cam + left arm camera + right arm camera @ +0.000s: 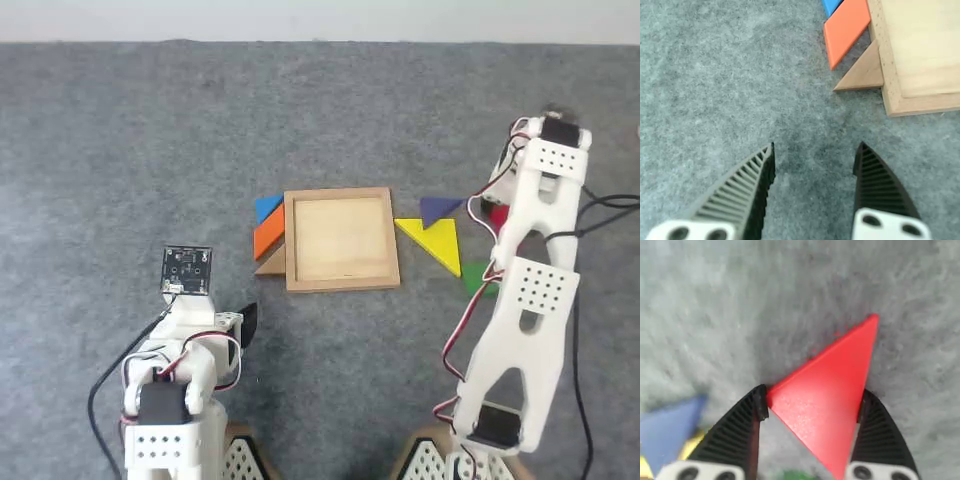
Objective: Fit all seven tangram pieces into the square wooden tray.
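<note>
The square wooden tray lies mid-table with nothing in it. Against its left side sit a blue piece, an orange piece and a wood-coloured triangle. To its right lie a yellow triangle, a dark blue triangle and a green piece. My right gripper is closing on the red triangle, both fingers touching its edges, right of the dark blue triangle. My left gripper stands open over bare carpet, short of the wood-coloured triangle and the tray corner.
Grey carpet covers the table. The right arm stretches along the table's right side and partly hides the red triangle and the green piece. The left arm's base sits at the front left.
</note>
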You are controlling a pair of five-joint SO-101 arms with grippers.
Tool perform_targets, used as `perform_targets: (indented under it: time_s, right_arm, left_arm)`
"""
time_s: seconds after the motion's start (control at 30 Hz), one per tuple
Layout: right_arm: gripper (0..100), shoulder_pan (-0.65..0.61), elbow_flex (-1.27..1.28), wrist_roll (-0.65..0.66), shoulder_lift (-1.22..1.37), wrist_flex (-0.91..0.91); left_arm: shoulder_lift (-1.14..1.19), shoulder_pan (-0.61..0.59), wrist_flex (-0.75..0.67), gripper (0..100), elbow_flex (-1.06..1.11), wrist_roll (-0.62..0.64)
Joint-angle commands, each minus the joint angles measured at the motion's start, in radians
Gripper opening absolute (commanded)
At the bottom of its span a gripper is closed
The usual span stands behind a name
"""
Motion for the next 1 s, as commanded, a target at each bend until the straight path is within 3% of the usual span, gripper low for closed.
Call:
perform_targets:
  time_s: [0.0, 0.17, 0.4, 0.67, 0.77, 0.9, 0.97]
  right_arm:
    - [9.5, 0.070, -0.012, 0.216, -0.071, 0.062]
    - [7.3, 0.116, -0.011, 0.334, -0.194, 0.061]
    - [7.2, 0.081, 0.133, 0.480, -0.354, 0.062]
    - [7.2, -0.166, 0.339, 0.488, -0.565, 0.061]
    - [7.2, -0.269, 0.359, 0.430, -0.618, 0.059]
    - [7.6, -0.308, 0.364, 0.448, -0.642, 0.059]
    - [7.8, -0.292, 0.384, 0.549, -0.625, 0.059]
  left_arm:
    - [-0.011, 0.000, 0.006, 24, -0.007, -0.008]
    - [-0.011, 0.000, 0.006, 24, -0.007, -0.008]
    - [-0.011, 0.000, 0.006, 24, -0.007, -0.008]
    - [-0.011, 0.000, 0.006, 24, -0.007, -0.008]
    - [-0.011, 0.000, 0.006, 24, -0.007, -0.008]
    - [-0.011, 0.000, 0.006, 24, -0.007, -0.008]
    - [-0.011, 0.000, 0.006, 24, -0.007, -0.008]
